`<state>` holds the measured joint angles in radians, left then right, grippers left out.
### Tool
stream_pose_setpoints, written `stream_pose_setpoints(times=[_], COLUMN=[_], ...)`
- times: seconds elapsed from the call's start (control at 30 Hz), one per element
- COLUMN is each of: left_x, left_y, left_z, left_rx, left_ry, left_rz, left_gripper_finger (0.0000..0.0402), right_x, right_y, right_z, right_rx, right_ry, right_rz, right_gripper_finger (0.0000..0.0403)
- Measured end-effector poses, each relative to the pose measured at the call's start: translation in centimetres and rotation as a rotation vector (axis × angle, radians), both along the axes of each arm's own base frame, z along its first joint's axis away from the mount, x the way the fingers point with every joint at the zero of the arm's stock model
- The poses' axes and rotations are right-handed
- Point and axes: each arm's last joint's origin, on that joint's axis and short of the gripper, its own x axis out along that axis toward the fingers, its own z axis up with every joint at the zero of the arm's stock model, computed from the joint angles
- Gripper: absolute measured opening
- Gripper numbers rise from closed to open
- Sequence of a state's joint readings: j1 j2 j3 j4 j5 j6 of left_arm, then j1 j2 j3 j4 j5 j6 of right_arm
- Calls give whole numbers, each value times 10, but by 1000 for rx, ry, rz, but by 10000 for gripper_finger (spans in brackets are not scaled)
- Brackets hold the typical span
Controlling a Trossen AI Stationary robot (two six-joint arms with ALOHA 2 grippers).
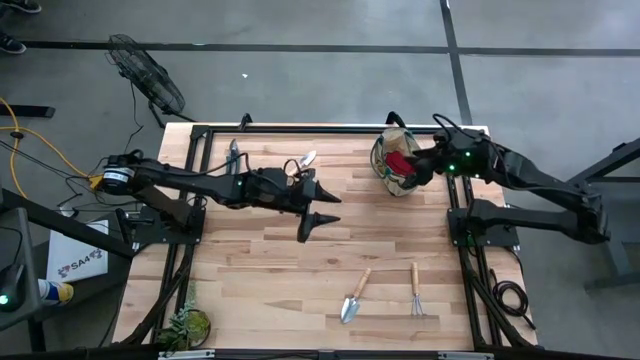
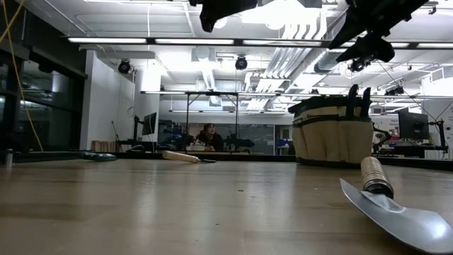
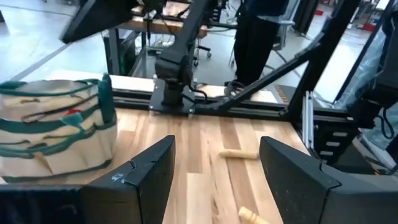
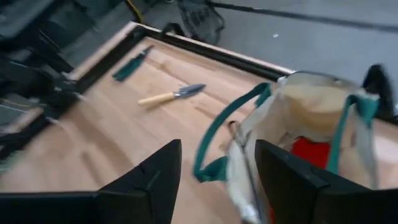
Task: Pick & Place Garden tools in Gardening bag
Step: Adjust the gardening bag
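So the soft tan canvas bag with green trim sits at the far right of the wooden table, with something red already inside it. It looks floppy, so I'd guess the walls fold if bumped. The right gripper hangs just over its rim, fingers apart and holding nothing. The left gripper is mid-table, fingers spread wide, also empty.

Left to grab: a wooden-handled metal trowel and a wooden-handled hand rake at the near edge, another wooden-handled trowel and a dark green-handled pruner far left. They're stiff and probably light; take the wooden handles, since the blades look slick. There's plenty of bare wood around each, though the near pair sits close to the edge.
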<state>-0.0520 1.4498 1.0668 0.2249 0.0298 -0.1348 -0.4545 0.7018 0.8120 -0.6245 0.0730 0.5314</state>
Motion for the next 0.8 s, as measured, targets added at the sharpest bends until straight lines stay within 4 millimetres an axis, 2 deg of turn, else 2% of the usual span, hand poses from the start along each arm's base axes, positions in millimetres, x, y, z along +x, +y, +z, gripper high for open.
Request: stream_pose_setpoints(times=[0.23,0.47,0.63,0.8], left_x=[0,-3,0,13], left_y=[28,62,89,113], left_z=[0,0,-9,-39], left_rx=[-9,35,-148,-370], left_ry=[1,-1,17,87], left_rz=[28,88,184,209], left_gripper_finger=[230,230,230,230], right_x=[-4,-6,-6,-7], right_y=[6,9,9,7], right_z=[1,-4,-4,-3], right_rx=[108,236,254,224], right_ry=[-51,-52,-62,-68], right_rz=[75,59,28,-17], right_gripper_finger=[193,193,193,193])
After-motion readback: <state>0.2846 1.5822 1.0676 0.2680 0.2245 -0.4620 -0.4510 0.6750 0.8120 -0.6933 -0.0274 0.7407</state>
